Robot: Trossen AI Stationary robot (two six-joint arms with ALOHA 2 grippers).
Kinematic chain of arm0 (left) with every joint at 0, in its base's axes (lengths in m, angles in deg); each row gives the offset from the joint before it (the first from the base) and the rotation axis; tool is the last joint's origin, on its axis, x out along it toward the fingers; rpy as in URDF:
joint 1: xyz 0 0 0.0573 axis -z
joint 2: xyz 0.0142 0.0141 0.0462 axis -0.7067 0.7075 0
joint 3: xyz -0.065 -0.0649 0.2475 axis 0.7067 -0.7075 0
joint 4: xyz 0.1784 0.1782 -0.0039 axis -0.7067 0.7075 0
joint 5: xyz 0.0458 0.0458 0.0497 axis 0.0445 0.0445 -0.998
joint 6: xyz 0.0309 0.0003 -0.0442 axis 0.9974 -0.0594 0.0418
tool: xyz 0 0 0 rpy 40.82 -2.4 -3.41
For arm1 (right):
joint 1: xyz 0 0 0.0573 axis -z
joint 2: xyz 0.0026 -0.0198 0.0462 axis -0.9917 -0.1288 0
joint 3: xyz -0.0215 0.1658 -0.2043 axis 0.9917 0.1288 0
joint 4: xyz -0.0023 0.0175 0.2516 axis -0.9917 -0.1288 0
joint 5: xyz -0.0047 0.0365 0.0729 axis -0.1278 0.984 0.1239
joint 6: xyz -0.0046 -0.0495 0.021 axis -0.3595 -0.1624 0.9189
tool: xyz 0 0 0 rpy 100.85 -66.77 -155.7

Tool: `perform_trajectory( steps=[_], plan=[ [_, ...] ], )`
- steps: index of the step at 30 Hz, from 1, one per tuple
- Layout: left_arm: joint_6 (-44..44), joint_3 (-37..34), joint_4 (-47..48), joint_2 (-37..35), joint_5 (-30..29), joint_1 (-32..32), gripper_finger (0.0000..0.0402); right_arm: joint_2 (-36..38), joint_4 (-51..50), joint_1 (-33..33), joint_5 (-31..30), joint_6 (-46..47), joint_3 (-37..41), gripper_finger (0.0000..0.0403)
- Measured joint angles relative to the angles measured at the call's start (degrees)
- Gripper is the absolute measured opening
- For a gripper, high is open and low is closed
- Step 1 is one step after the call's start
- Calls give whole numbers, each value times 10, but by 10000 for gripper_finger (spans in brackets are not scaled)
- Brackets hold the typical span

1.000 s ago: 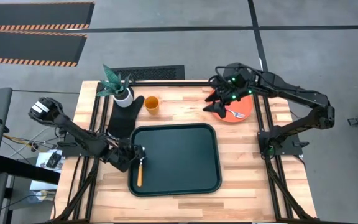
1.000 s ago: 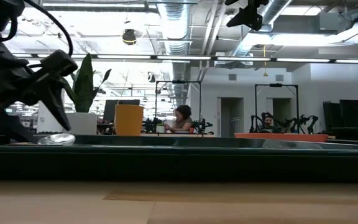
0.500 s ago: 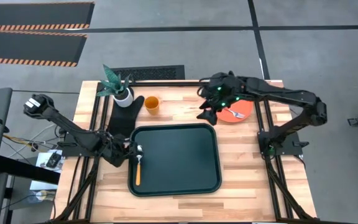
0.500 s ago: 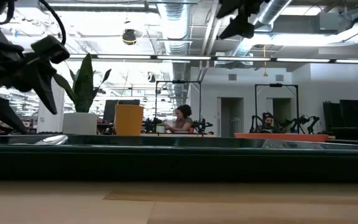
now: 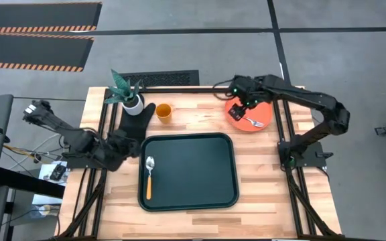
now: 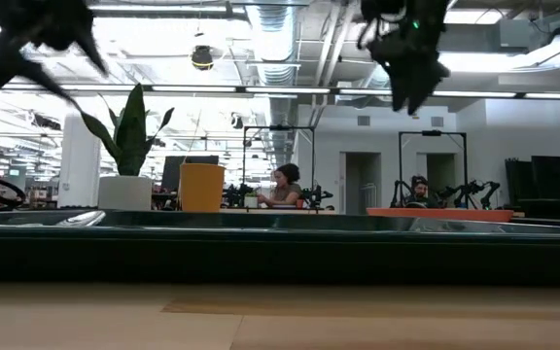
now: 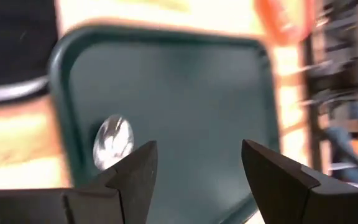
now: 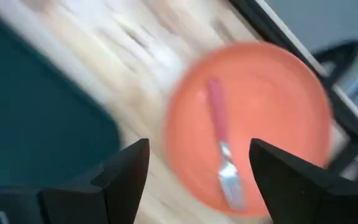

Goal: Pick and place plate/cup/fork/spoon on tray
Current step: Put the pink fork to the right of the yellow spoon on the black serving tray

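One item, the spoon (image 5: 149, 177), lies inside the tray (image 5: 200, 194) along its left rim, so the left claw (image 7: 194, 168), spread wide and empty, sits off that edge. The right claw (image 8: 197, 165), also wide open and holding nothing, hovers over the plate (image 5: 248, 119), which carries the fork (image 5: 252, 122) at the surface's far right, probably to grasp one of them. The cup (image 5: 163, 112) stands beyond the tray.

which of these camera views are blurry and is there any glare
Both wrist views are motion-smeared: the left wrist view blurs the spoon and tray; the right wrist view blurs the fork and plate. The low view is backlit by bright ceiling lights; the high view is sharp.
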Motion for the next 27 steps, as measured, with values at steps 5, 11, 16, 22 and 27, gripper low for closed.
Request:
perform_trajectory(
  steps=[5,11,16,22,27],
  plan=[
    [69,22,0,-15,-51,-18,220,13,18,81,15,-29,96,301],
    [101,23,-4,-6,-54,-27,220,29,108,136,39,-33,251,301],
    [101,23,-2,3,-64,-27,220,19,216,143,49,-82,321,301],
    [108,23,-3,5,-60,-38,220,-8,271,162,52,-134,330,301],
    [119,22,-2,6,-55,-46,220,-41,272,169,56,-168,330,301]
  ],
)
